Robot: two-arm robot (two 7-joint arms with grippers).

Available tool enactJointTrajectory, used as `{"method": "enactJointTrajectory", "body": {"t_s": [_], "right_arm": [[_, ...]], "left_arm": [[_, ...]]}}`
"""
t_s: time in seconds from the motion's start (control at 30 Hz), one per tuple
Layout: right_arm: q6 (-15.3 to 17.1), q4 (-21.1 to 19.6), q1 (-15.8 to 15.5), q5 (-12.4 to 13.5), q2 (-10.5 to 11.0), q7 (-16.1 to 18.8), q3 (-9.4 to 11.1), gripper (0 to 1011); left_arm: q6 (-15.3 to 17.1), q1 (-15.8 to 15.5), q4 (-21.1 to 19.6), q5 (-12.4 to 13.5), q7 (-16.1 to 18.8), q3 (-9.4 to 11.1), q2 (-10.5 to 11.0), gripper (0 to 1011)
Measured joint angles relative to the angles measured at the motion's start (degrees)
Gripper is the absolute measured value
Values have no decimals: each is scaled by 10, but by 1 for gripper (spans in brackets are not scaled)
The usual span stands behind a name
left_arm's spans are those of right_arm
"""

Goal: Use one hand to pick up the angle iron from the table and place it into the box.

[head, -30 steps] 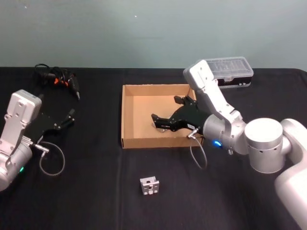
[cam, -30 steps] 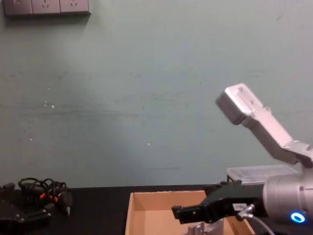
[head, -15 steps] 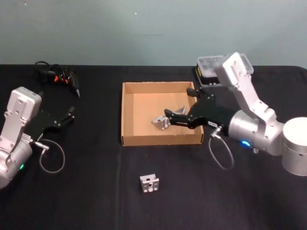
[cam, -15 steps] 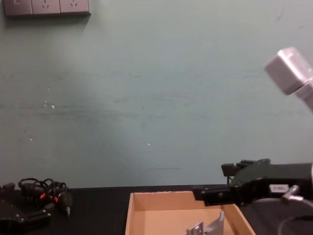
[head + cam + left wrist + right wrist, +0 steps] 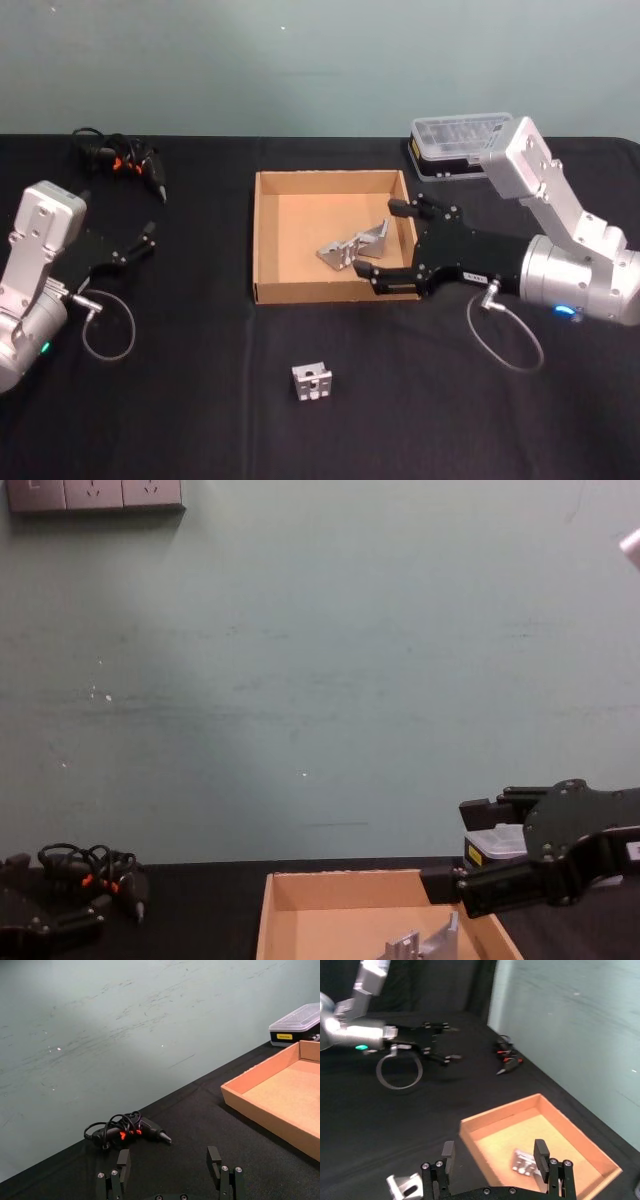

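Observation:
The silver angle iron (image 5: 352, 247) lies inside the tan cardboard box (image 5: 330, 296), near its right side, touching no gripper. My right gripper (image 5: 392, 246) hangs open over the box's right wall, just right of the angle iron, with nothing between its fingers. In the right wrist view the open gripper (image 5: 495, 1164) frames the angle iron (image 5: 524, 1164) and the box (image 5: 495, 1116). The chest view has the right gripper (image 5: 467, 850) beside the box (image 5: 340, 888), with the angle iron (image 5: 425, 943) inside. My left gripper (image 5: 140, 246) rests open at the left of the black table (image 5: 200, 410).
A small silver metal block (image 5: 313, 384) sits on the table in front of the box. A black case with a clear lid (image 5: 460, 145) stands behind the right arm. A bundle of black cables (image 5: 120, 162) lies at the back left.
The right gripper was over the middle of the box with the angle iron; it has let go and drawn back to the right. The angle iron now lies in the box. The left arm has not moved.

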Motion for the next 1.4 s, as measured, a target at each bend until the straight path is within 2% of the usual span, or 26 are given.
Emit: {"method": "enactJointTrajectory", "body": {"t_s": [0.17,0.2,0.27,0.47,0.6,0.7,1.0,1.4], "right_arm": [[0,-11,16,8,29,42,-18,1003],[0,-11,16,8,29,42,-18,1003],[0,-16,27,9,43,63,-31,1003],[-1,-24,48,9,63,102,-59,1003],[-3,-28,56,6,71,114,-74,1003],[-6,-31,67,-3,78,131,-95,1003],[-10,-26,84,-19,82,144,-133,1003],[-11,4,102,-32,64,141,-177,1003]], "left_arm": [[0,0,0,0,0,0,0,1000],[0,0,0,0,0,0,0,1000],[0,0,0,0,0,0,0,1000],[0,0,0,0,0,0,0,1000],[0,0,0,0,0,0,0,1000],[0,0,0,0,0,0,0,1000],[0,0,0,0,0,0,0,1000],[0,0,0,0,0,0,0,1000]]}}
